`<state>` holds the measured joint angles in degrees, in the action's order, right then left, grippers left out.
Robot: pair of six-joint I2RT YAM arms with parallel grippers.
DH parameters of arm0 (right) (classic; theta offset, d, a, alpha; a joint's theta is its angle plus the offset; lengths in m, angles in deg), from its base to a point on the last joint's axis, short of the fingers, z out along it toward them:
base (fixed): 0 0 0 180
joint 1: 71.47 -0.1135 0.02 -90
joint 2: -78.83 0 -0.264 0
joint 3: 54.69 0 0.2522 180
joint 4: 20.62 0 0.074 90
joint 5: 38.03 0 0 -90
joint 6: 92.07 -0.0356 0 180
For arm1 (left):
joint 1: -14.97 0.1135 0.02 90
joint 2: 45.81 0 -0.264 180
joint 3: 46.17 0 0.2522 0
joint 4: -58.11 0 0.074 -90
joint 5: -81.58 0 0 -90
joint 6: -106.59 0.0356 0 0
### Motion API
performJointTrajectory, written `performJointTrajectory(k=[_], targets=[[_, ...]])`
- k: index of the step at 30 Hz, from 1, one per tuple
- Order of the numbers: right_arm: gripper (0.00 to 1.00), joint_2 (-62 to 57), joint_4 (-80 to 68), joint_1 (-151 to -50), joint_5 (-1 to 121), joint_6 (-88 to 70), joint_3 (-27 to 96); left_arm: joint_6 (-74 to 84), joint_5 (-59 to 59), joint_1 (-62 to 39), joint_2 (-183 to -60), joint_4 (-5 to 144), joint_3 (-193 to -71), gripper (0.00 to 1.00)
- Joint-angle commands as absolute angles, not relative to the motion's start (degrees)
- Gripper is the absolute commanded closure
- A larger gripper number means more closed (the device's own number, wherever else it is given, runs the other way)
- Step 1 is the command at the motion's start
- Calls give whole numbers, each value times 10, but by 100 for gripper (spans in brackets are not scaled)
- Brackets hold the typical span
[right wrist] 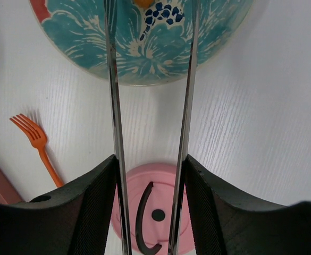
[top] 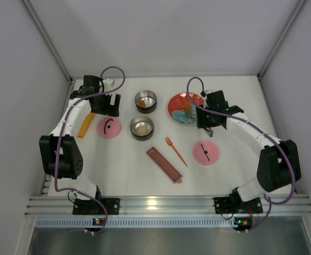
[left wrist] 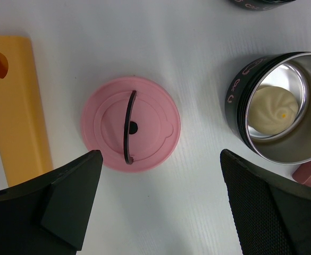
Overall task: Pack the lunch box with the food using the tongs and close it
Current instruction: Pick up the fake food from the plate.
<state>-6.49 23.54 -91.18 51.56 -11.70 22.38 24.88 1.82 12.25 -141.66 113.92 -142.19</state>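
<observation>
The right gripper clamped the tongs, reaching over the plate at frame top; the left gripper hung wide open above a lid. A weak squeeze might have dropped food short of the tin.

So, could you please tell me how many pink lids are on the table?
2. The left lid lies beside the nearer tin; the right lid lies beside the orange fork.

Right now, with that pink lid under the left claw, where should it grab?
Probably the thin black curved handle across the pink lid, coming straight down with the open left gripper, one finger each side. The lid lies flat on the table, so its rim offers little to pinch.
</observation>
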Motion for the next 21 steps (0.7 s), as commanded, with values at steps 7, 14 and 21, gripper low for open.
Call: performJointTrajectory(k=[7, 14, 21], targets=[[59, -150, 190, -911, 541, -109, 315, 250, 14, 125, -1411, 1144, -1422, 3], [80, -152, 197, -914, 555, -103, 339, 256, 5, 125, -1404, 1143, -1416, 2], [83, -123, 200, -955, 558, -127, 399, 255, 5, 128, -1409, 1143, -1419, 2]])
